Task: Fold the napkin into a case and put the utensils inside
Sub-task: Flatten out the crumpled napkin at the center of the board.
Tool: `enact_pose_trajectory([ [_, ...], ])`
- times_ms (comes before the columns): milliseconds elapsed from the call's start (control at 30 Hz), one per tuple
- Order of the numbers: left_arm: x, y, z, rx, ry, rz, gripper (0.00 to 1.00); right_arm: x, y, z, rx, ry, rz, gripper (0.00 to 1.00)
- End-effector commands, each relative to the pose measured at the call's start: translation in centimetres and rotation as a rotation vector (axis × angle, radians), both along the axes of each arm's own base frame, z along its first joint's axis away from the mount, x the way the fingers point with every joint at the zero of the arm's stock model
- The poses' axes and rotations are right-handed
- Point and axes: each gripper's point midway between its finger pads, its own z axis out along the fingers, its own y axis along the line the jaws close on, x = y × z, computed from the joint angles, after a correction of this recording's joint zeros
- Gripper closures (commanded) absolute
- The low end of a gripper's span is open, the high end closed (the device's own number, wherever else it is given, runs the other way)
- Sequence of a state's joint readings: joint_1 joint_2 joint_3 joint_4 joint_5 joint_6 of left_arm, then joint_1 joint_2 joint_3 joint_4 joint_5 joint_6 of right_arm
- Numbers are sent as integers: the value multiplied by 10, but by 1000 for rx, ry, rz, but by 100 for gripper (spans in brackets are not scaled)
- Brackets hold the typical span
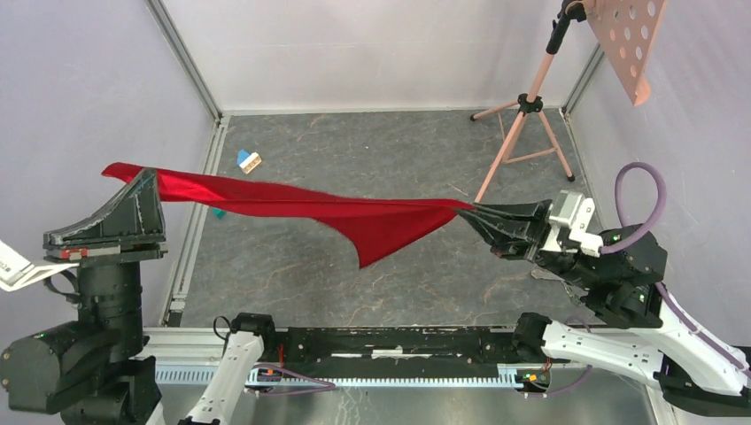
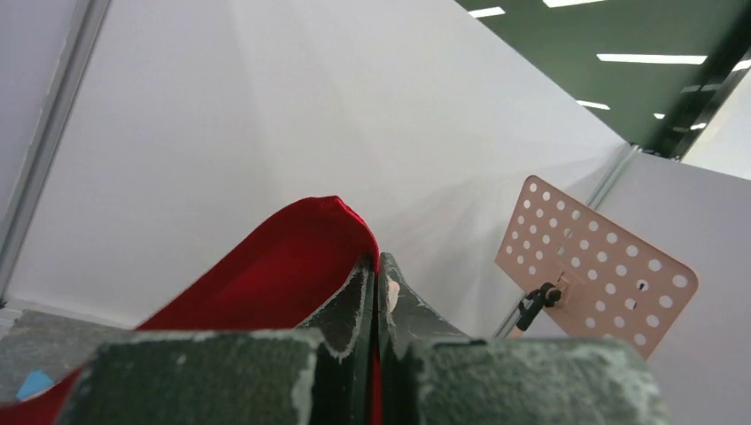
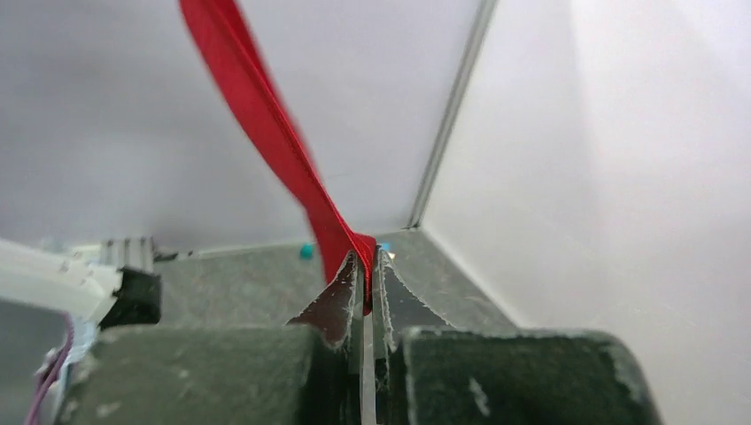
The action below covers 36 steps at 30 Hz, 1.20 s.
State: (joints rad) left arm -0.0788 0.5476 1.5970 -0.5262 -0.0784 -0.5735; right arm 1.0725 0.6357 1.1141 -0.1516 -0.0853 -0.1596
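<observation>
Napkin [image 1: 292, 202] off desk [image 1: 381, 142], stretched left to right in air between both hands. Loose flap sags right of middle. Teal piece [image 1: 218, 213] mostly hidden behind cloth, shape unclear. Right wrist view: cloth blurred. Left hand [image 1: 146, 180] high at left, tips pointing up, clamped on napkin corner, cloth tip poking past. Right hand [image 1: 468, 211] level, pointing left, pinched tight on opposite corner. Blue-and-tan block [image 1: 250, 161] on desk, far side.

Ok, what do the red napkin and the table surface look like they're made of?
The napkin: thin soft cloth, slightly shiny, likely woven; it sags and folds where it hangs. The table: grey, veined like marble, matte; stone or a printed mat, cannot tell which.
</observation>
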Motion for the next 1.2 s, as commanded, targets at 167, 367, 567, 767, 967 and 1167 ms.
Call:
enact_pose_trajectory([
  [167, 177, 15, -87, 75, 347, 166, 97, 151, -67, -63, -2, 158, -1030, 100],
  [367, 312, 0, -191, 109, 579, 134, 98, 286, -105, -180, -127, 368, -1208, 100],
  [567, 435, -16, -358, 190, 1033, 57, 96, 366, -107, -262, -299, 488, -1210, 54],
  [767, 441, -22, -364, 234, 1149, 24, 25, 389, -105, -275, -531, 691, -1205, 18],
  [967, 367, -43, -369, 155, 1232, -108, 10, 333, -67, -298, -448, 831, -900, 16],
  [1167, 287, -105, -427, -4, 1279, -420, 1, 281, -11, -343, -346, 957, -542, 16],
])
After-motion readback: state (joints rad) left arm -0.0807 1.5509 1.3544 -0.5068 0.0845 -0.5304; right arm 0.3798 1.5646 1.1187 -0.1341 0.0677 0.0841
